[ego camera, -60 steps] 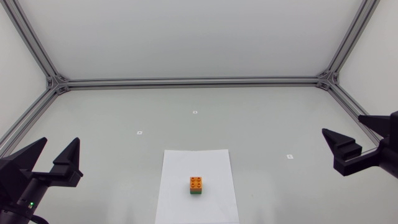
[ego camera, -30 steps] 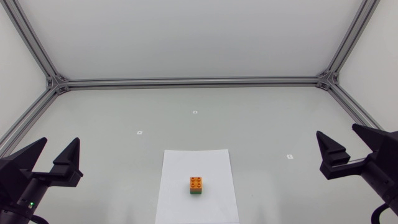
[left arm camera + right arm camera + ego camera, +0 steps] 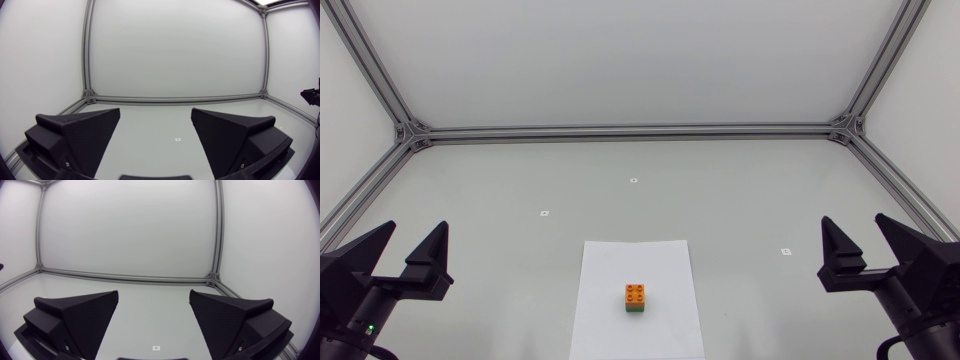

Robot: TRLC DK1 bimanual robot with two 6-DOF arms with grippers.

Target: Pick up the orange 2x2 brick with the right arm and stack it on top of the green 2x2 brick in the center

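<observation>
The orange brick (image 3: 635,293) sits on the green brick (image 3: 635,310), on white paper (image 3: 660,262) at near centre. The left pincer (image 3: 416,230) and right pincer (image 3: 855,224) gape wide.

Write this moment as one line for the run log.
orange brick on green brick, on paper sheet | left tool open, empty | right tool open, empty, apart from bricks

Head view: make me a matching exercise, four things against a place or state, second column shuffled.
Things:
1. orange brick
2. green brick
3. white sheet
4. right gripper

Place or state:
a. lies flat on the table under the stack
b. open and empty, off to the side of the sheet
c. sits on top of the other brick
d. rests on the sheet, under the other brick

Pairs: 1-c, 2-d, 3-a, 4-b.
</observation>
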